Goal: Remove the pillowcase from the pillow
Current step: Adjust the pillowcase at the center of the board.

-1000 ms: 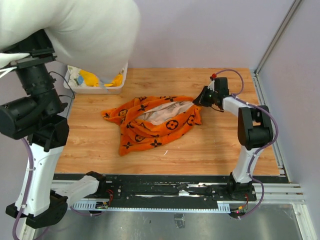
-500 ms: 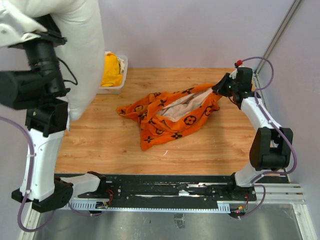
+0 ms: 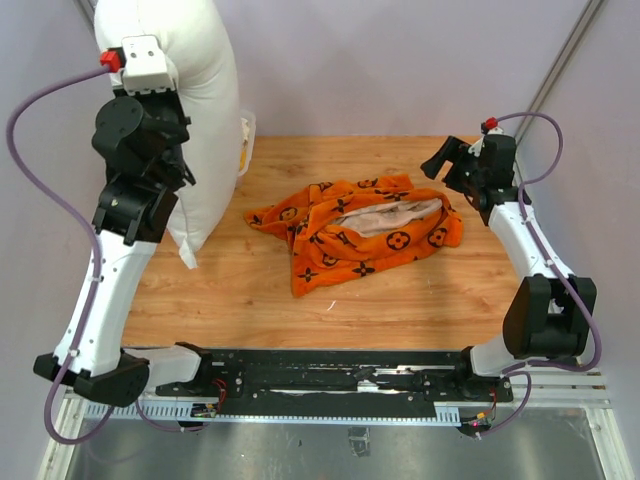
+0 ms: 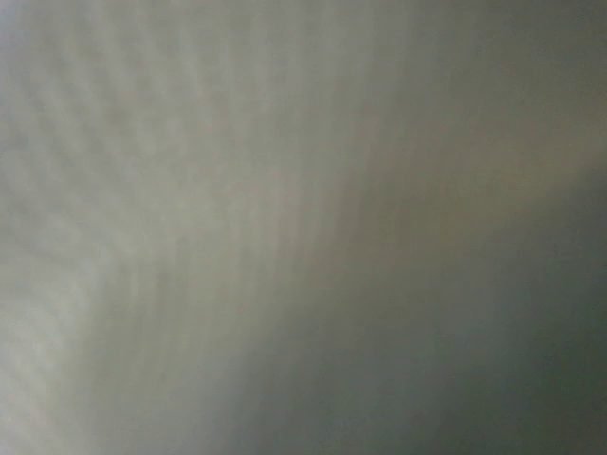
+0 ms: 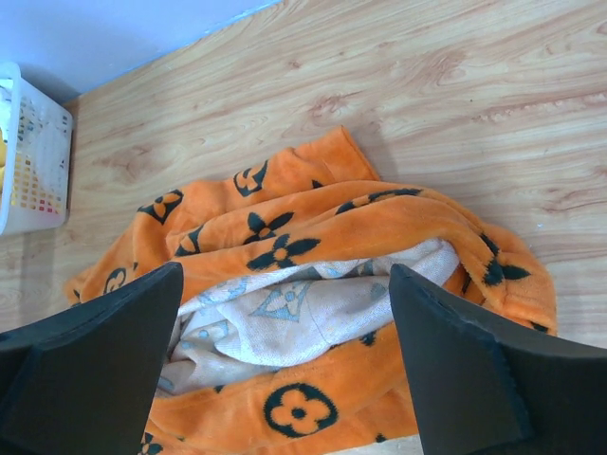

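Note:
The white pillow (image 3: 195, 110) hangs upright off the table at the far left, out of its case, held up by my left arm. My left gripper's fingers are hidden against it, and the left wrist view shows only blurred pale pillow (image 4: 237, 190) fabric. The orange pillowcase (image 3: 360, 235) with black flower motifs lies crumpled in the middle of the table, its mouth showing the pale inside. My right gripper (image 3: 442, 162) hovers open well above its right end. In the right wrist view the pillowcase (image 5: 313, 209) lies below the right gripper (image 5: 285, 275), whose jaws are spread wide and touch nothing.
A white basket (image 3: 246, 135) stands at the back left, mostly hidden behind the pillow; its corner also shows as the white basket (image 5: 28, 152) in the right wrist view. The purple wall bounds the wooden table (image 3: 400, 300) at the back, a metal frame on the right.
My right gripper has opened and let go of the pillowcase, which has settled on the table. My left arm has swung the pillow upright and a little to the right.

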{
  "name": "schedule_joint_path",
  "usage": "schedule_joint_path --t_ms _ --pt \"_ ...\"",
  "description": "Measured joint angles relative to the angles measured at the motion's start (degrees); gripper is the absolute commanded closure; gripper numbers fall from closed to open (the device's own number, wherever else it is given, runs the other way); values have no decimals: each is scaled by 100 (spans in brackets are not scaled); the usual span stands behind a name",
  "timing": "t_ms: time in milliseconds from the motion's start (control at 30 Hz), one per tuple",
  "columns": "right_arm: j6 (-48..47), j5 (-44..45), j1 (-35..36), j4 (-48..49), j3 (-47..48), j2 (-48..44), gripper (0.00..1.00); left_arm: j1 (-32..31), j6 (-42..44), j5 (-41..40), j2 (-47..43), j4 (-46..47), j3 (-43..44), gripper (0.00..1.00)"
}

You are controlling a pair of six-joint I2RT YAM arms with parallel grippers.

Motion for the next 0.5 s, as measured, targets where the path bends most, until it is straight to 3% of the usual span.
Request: schedule_joint_path --t_ms 133,500 --pt "44 2 63 63 0 17 7 0 -116 -264 -358 -365 13 100" --pt "63 -37 262 111 0 190 4 0 -551 -1943 -881 -367 -452 100"
